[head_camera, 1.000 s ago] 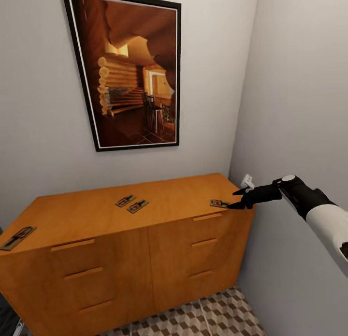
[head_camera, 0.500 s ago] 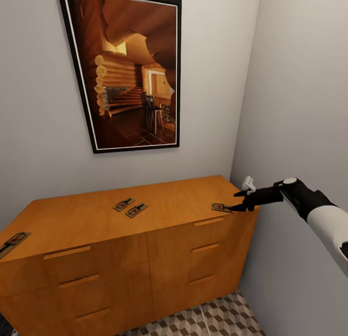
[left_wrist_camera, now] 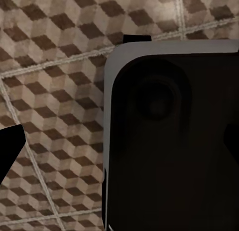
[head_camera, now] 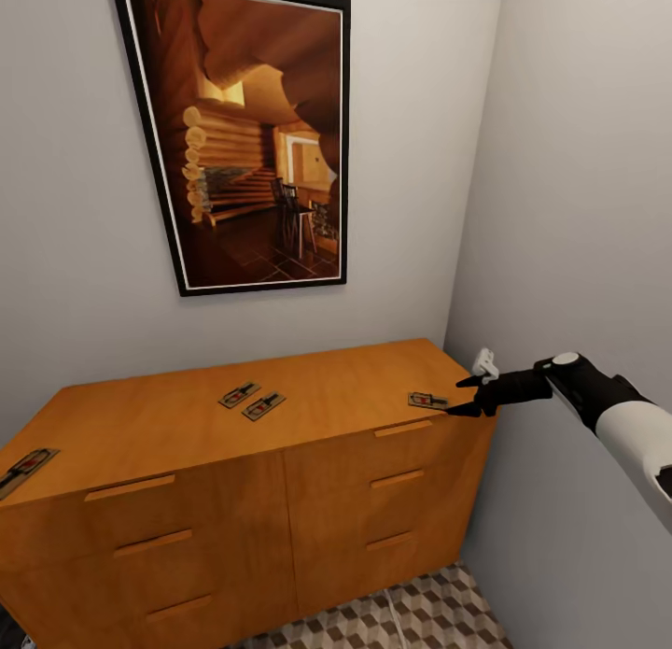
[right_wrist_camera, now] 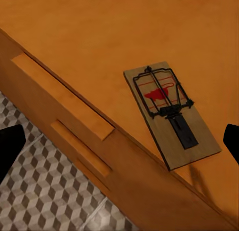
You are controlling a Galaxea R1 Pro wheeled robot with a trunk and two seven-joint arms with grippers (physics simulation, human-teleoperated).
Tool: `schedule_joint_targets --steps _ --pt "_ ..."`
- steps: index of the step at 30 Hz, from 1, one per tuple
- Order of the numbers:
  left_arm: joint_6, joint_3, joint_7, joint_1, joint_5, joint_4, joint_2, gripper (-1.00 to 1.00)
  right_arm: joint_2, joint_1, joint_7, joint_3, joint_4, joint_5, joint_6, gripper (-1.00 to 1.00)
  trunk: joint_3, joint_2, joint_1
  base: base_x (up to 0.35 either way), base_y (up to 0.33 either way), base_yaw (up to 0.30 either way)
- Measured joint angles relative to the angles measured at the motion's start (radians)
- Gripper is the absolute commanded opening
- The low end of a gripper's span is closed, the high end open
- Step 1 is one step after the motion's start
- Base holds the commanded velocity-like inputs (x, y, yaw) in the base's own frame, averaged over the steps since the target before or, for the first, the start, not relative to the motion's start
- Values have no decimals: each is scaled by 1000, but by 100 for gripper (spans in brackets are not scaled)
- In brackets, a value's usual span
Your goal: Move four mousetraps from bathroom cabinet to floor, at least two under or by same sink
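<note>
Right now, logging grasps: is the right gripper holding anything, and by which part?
Nothing is held; the right gripper is open beside the mousetrap on the cabinet.

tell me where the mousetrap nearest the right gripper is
In the head view it lies flat on the cabinet top at the right front edge, the mousetrap just left of the open right gripper, not yet grasped.

Our right gripper (head_camera: 467, 396) now sits slightly back from the nearest mousetrap (head_camera: 427, 401) at the cabinet (head_camera: 308, 406) top's right end; half a second ago its tips touched the trap's edge. Fingers now spread apart. Since one second ago our head view shifted, so the far-left trap (head_camera: 23, 468) sits nearer the frame edge.
</note>
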Motion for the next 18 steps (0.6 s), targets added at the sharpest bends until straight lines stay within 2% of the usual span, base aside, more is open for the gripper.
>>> schedule_joint_targets --steps 11,18 --pt "-1 0 0 0 0 0 -1 100 -11 0 1 -1 6 0 -8 100 0 0 0 7 0 0" --pt "-1 0 0 0 0 0 -1 100 -18 0 2 -1 6 0 -8 100 0 0 0 129 0 0"
